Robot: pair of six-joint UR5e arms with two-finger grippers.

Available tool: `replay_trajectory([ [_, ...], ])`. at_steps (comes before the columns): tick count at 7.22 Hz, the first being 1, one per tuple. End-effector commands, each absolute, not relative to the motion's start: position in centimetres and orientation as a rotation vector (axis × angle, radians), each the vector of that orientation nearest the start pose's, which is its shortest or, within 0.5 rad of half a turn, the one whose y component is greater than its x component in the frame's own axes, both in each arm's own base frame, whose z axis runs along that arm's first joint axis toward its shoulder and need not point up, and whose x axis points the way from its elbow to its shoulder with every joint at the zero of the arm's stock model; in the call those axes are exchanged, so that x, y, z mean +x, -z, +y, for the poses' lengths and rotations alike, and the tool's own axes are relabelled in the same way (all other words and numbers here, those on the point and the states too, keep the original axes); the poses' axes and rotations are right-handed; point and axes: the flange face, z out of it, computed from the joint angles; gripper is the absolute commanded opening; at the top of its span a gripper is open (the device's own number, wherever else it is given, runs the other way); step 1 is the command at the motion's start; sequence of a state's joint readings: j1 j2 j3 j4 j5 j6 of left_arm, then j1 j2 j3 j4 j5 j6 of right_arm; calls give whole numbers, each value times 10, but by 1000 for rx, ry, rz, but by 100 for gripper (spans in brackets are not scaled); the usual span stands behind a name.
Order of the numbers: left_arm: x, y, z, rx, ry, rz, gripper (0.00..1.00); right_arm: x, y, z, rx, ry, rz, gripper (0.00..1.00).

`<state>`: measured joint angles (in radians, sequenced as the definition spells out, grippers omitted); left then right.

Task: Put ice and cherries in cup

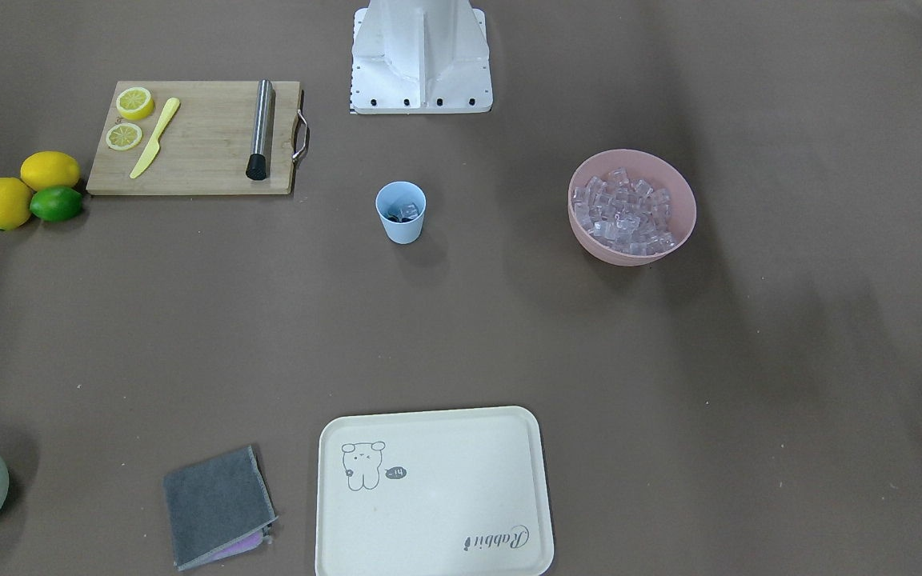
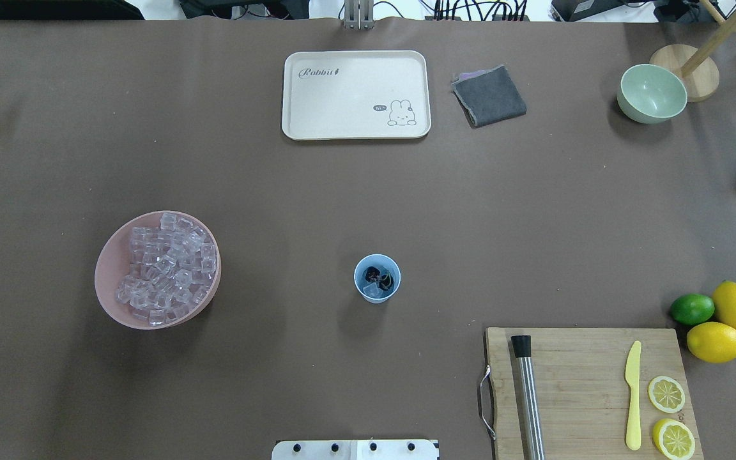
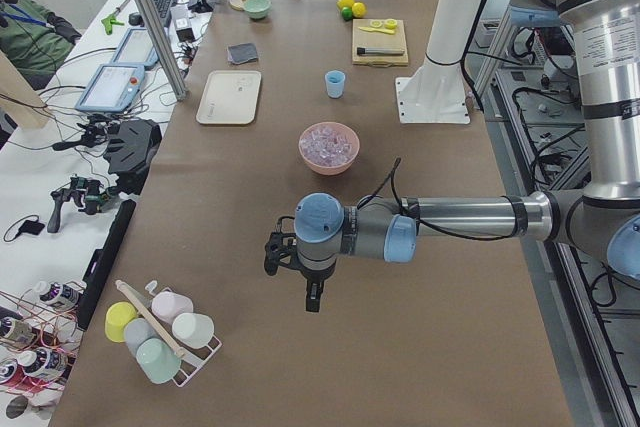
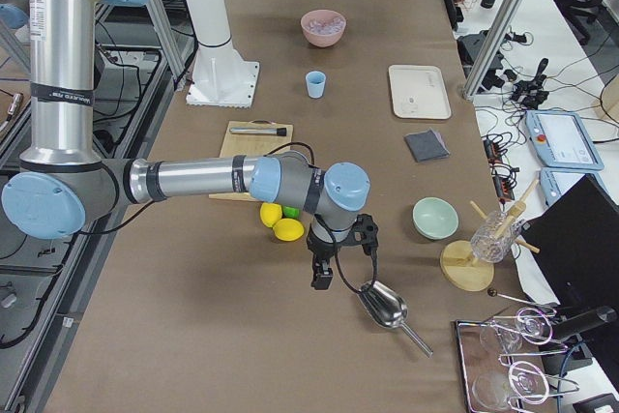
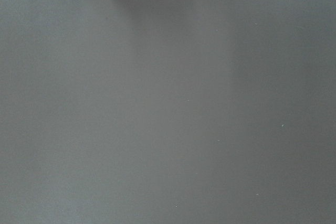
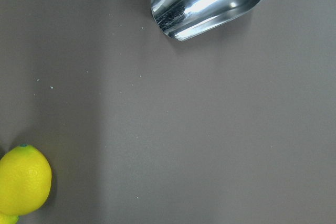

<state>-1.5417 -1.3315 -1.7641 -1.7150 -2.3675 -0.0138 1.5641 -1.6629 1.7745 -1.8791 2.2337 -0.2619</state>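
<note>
Brown tabletop [image 2: 534,223] stood beside a cluttered bench [image 3: 35,182].
Only side views showed left gripper [image 3: 312,299] and right gripper [image 4: 322,278]; their opening couldn't be told.

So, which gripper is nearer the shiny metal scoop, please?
Right. The right gripper hangs beside the shiny metal scoop; the left gripper hangs far off, at the other end.

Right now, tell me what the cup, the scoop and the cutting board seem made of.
The cup: likely plastic, matte light blue, evenly coloured. The scoop: metal, polished, with mirror-like highlights. The cutting board: wood, maybe bamboo, pale strips with visible grain.
</note>
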Motion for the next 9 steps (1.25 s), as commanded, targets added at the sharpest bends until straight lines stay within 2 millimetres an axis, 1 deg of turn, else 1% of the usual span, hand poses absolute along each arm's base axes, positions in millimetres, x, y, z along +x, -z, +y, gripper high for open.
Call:
replay_trajectory([
  [1,-50,-652,-400,79,-55,797,98,69,-641,-427,-109,191,-692,100],
  [3,-50,-650,-401,82,-59,797,98,70,-652,-417,-131,193,-680,100],
  [6,-49,-650,-401,81,-60,797,98,70,-660,-406,-147,190,-687,100],
  [9,-49,-653,-398,75,-58,799,98,70,-663,-404,-153,186,-689,100],
])
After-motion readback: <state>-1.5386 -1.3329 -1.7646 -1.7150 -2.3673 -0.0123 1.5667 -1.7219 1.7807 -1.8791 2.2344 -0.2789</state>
